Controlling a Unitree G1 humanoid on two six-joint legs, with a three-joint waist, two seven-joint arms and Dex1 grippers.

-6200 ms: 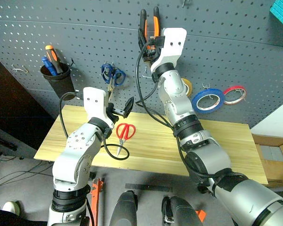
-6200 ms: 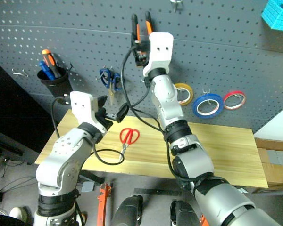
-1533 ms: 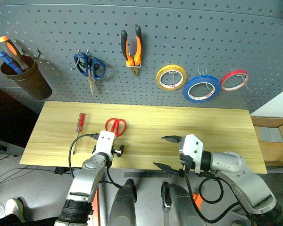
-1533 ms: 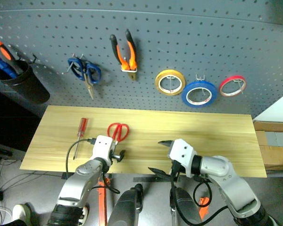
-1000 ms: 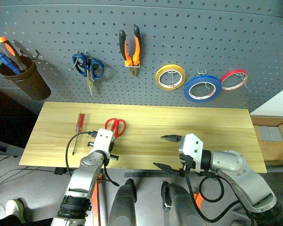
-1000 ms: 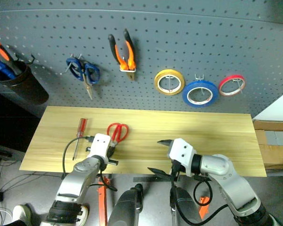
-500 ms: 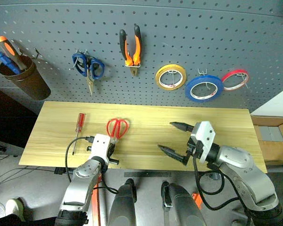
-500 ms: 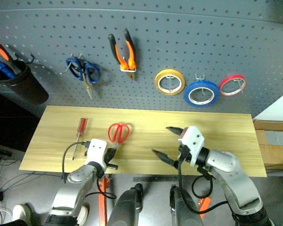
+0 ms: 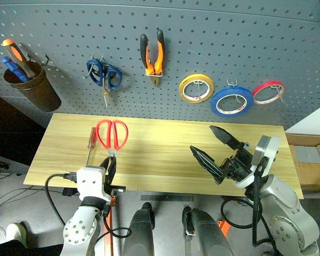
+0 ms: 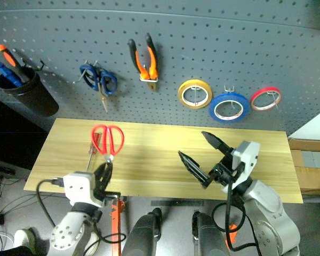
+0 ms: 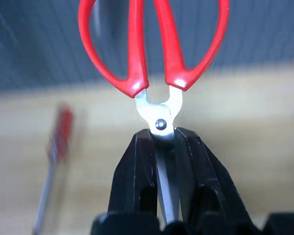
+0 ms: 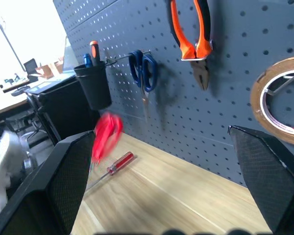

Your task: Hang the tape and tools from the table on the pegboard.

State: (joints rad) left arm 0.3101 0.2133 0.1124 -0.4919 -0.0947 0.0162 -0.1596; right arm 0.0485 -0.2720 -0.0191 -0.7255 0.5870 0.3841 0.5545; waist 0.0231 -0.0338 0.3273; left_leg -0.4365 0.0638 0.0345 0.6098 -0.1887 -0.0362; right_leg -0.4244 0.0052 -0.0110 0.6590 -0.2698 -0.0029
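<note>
the left gripper (image 11: 165, 147) is clamped on the blades of the red-handled scissors (image 9: 111, 134), just below the pivot screw, and holds them handles-up above the near left part of the light wooden table (image 9: 165, 154). the slim screwdriver with a clear red handle (image 9: 90, 144) lies flat on the table's left part, just beside the raised scissors in the head views. the right gripper (image 9: 216, 152) hovers over the table's right half with its two black fingers spread wide apart and nothing between them. on the dark grey perforated pegboard (image 9: 202, 37), the pliers with orange-and-black handles (image 9: 152, 53) hang on a hook, jaws pointing down. the blue ring-shaped roll of tape (image 9: 231, 102) hangs on another hook between a yellow roll (image 9: 196, 88) and a thin red roll (image 9: 268, 92). blue-handled scissors (image 9: 104, 77) hang left of the pliers, and a dark cup (image 9: 32, 85) at the far left holds an orange-and-black-handled screwdriver (image 9: 17, 53).
</note>
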